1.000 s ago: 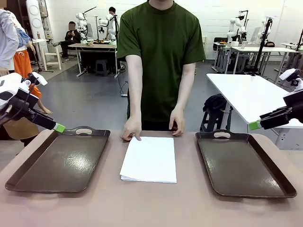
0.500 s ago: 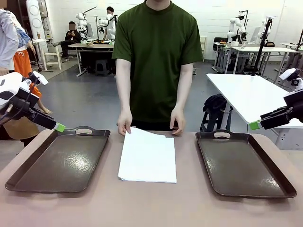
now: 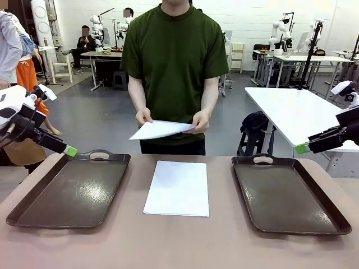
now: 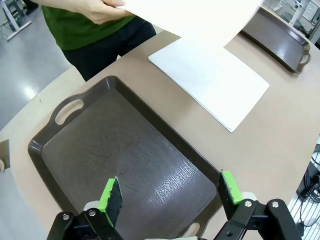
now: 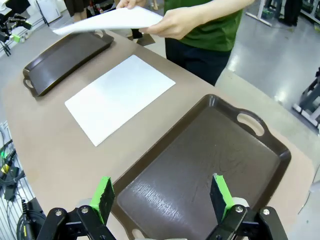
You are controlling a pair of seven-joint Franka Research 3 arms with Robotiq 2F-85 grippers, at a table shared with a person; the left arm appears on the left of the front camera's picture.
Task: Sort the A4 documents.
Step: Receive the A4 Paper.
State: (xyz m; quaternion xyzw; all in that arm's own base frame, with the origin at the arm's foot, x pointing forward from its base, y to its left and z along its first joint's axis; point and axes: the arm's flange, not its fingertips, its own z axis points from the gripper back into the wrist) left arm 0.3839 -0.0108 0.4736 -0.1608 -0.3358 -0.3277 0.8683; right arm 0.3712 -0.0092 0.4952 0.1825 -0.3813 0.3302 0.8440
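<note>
The left gripper [image 4: 170, 192] hangs raised near the left tray [image 4: 125, 150], aimed down across it, jaws wide with nothing between them. I'd judge it is parked there so a page can be taken or dropped without a long reach. The right gripper [image 5: 162, 196] mirrors it: jaws wide, empty, looking down across the right tray [image 5: 210, 155].

Both trays are bare and sit one to each side, which suggests they are the two sorting bins. Between them the stack [image 3: 178, 188] of A4 pages lies flat on the table [image 3: 179, 246], touching neither tray. That central spot is probably chosen so either arm can reach it.

Farther out, the person's hands [image 3: 201, 120] hold one sheet [image 3: 160, 130] by the edge nearest the body. It is lifted well above the stack and roughly level — likely to check it or to offer it to an arm. Nothing is sorted yet, and the next move probably depends on which side that sheet is offered to.
</note>
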